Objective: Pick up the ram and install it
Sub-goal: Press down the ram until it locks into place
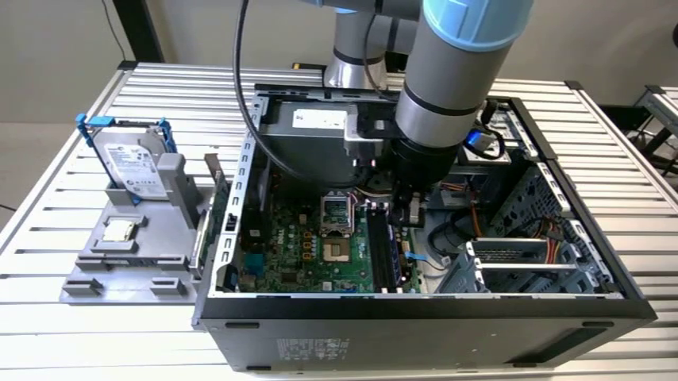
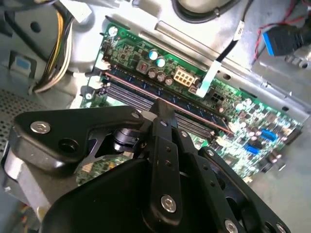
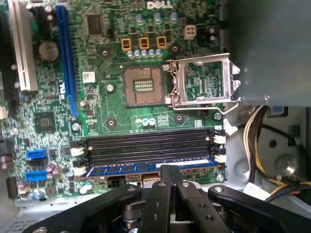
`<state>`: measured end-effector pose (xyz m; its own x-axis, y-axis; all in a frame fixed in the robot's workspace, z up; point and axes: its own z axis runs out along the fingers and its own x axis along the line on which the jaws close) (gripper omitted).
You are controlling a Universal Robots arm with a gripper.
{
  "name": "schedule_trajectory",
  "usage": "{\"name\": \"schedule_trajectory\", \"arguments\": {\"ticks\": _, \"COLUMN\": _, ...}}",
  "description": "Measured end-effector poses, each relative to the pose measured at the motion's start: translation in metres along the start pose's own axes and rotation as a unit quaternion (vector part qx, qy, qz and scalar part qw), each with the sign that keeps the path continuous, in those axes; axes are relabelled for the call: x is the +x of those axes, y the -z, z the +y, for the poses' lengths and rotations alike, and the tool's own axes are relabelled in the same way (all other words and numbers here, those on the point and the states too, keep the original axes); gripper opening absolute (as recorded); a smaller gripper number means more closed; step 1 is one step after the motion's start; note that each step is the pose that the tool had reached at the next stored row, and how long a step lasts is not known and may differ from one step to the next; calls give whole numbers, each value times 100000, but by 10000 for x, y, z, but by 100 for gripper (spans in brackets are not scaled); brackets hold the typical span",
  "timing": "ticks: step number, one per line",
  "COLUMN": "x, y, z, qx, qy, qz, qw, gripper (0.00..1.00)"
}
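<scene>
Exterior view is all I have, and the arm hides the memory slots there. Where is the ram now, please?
Observer: In the first wrist view the ram lies along the slot nearest the gripper, the last of four.
Operator: Do the jaws clasp it?
Observer: It seems not. They stand shut, tips together at its upper edge near its middle. I cannot tell whether they touch it.
Operator: Are the other slots taken?
Observer: No, the three black slots beside it are empty.
</scene>
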<state>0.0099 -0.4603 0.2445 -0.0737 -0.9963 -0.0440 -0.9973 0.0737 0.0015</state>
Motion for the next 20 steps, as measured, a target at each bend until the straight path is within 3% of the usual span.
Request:
{"name": "schedule_trajectory", "arguments": {"ticks": 5, "x": 0, "y": -2, "z": -7, "qx": -113, "qy": 2526, "qz": 7, "qw": 99968, "gripper": 0}}
{"name": "schedule_trajectory", "arguments": {"ticks": 10, "x": 1, "y": -8, "z": -12, "qx": -110, "qy": 2614, "qz": 92, "qw": 99966, "gripper": 0}}
{"name": "schedule_trajectory", "arguments": {"ticks": 16, "x": 80, "y": -29, "z": -22, "qx": -142, "qy": 2603, "qz": 95, "qw": 99966, "gripper": 0}}
{"name": "schedule_trajectory", "arguments": {"ticks": 20, "x": 132, "y": -31, "z": -26, "qx": -353, "qy": 2590, "qz": 114, "qw": 99966, "gripper": 0}}
